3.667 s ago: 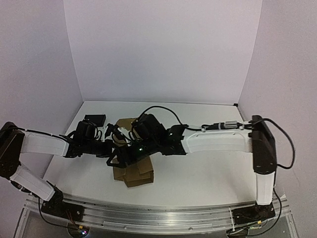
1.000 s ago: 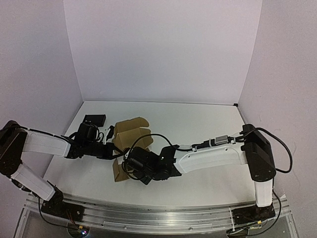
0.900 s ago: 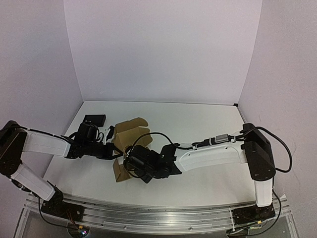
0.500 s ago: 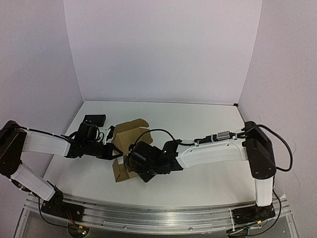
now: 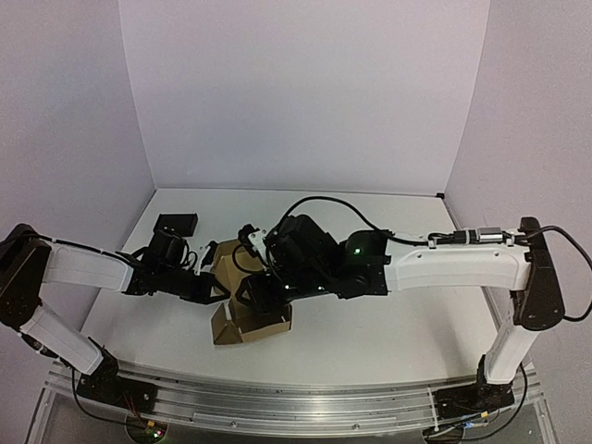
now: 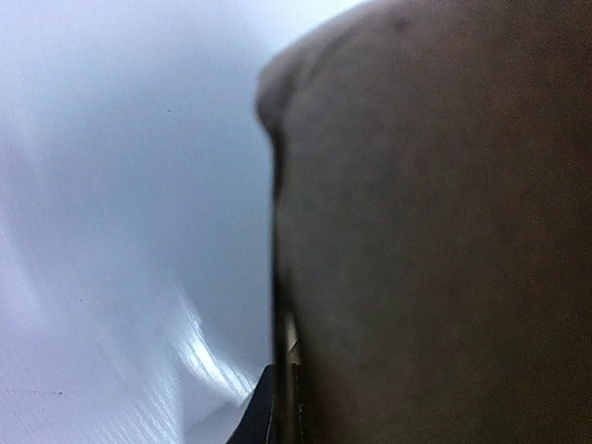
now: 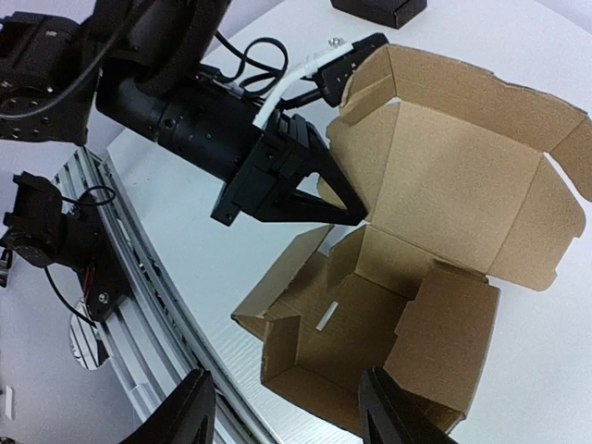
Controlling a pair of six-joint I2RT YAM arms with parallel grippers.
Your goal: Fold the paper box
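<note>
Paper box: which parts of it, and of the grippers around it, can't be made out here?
Top external: the right arm covers the middle of the paper box; its near and left sides show.
Left wrist: blurred cardboard fills the right half of the frame; the left gripper is nearly cut off at the bottom edge.
Right wrist: the right gripper and the black object are cropped by edges.

The paper box [image 7: 444,185] is plain brown cardboard, unprinted inside and out. My left claw [image 7: 354,219] is matte black, and so is my right claw [image 7: 291,416]. My left arm [image 5: 79,268] and right arm [image 5: 462,268] wear white shells between black joints, and small green lights [image 5: 356,248] glow on the right one. The desk [image 5: 388,314] is glossy white and the walls [image 5: 305,92] are pale lilac. A small block [image 5: 176,223] near the desk's far left corner is black. The rail [image 5: 277,407] along its near edge is silver-grey.
</note>
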